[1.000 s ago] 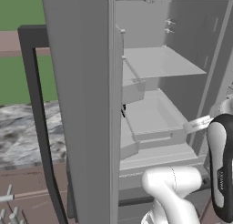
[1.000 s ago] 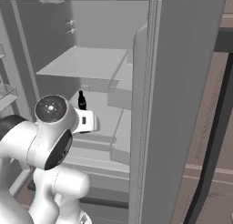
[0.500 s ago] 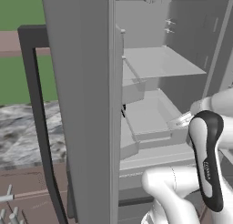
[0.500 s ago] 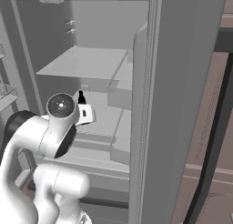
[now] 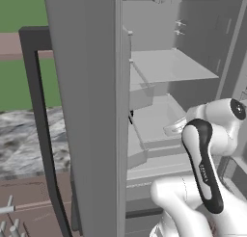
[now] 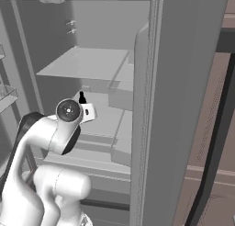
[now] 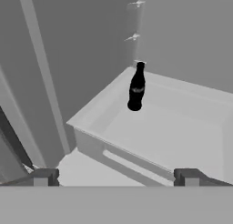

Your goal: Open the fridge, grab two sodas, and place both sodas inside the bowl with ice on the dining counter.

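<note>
The fridge (image 5: 91, 111) stands open, its grey door (image 6: 183, 105) swung out beside the arm. One soda (image 7: 136, 87), a slim black bottle, stands upright in the back corner of a pale pull-out tray (image 7: 182, 132) inside. Its black top (image 6: 81, 98) peeks over my white hand in the right base view. My gripper (image 7: 116, 177) is open and holds nothing. It points into the fridge, short of the tray's front lip and well apart from the soda. The bowl, the ice and the dining counter are out of view.
A flat shelf (image 5: 169, 67) runs above the tray, limiting headroom. Door bins (image 6: 7, 94) hang at the far left in the right base view. A marbled worktop (image 5: 24, 139) lies beyond the door, which has a dark handle. Brown cabinets (image 6: 215, 128) flank the fridge.
The arm has swung further in toward the fridge's inside, its elbow shifting across both base views. The jaws stay wide apart and the soda has not moved.
</note>
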You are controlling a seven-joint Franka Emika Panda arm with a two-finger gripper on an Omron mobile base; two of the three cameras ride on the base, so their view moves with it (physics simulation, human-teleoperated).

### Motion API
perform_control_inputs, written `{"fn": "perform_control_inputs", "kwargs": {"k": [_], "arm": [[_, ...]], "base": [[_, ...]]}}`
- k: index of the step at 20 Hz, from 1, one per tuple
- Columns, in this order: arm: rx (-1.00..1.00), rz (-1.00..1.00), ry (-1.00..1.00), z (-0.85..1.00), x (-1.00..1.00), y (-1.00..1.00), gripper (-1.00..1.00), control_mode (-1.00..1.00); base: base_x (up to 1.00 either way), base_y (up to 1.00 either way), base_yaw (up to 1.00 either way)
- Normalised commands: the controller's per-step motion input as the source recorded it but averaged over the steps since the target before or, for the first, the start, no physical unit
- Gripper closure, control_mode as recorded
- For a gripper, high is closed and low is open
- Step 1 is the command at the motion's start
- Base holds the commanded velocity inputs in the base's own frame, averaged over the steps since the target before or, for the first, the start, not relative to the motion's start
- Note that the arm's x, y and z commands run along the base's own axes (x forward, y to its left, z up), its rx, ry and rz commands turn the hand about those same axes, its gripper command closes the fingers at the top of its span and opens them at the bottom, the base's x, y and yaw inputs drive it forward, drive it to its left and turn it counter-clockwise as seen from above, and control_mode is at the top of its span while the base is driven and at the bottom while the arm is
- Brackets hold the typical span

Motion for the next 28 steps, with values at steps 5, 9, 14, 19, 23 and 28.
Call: {"fn": "perform_control_inputs", "kwargs": {"k": [5,9,14,19,23,28], "arm": [[-0.04,0.01,0.01,-0.14,0.24,0.0,-1.0,-1.0],[0.0,0.01,-0.02,-0.21,0.38,0.01,-1.0,-1.0],[0.0,0.05,-0.05,-0.19,0.42,0.01,-1.0,-1.0],[0.0,0.05,-0.03,-0.17,0.45,0.03,-1.0,-1.0],[0.04,0.04,-0.09,-0.12,0.45,0.0,-1.0,-1.0],[0.05,0.04,-0.06,-0.1,0.51,0.0,-1.0,-1.0]], "base": [[0.0,0.0,0.0],[0.0,0.0,0.0],[0.0,0.0,0.0],[0.0,0.0,0.0],[0.0,0.0,0.0],[0.0,0.0,0.0]]}}
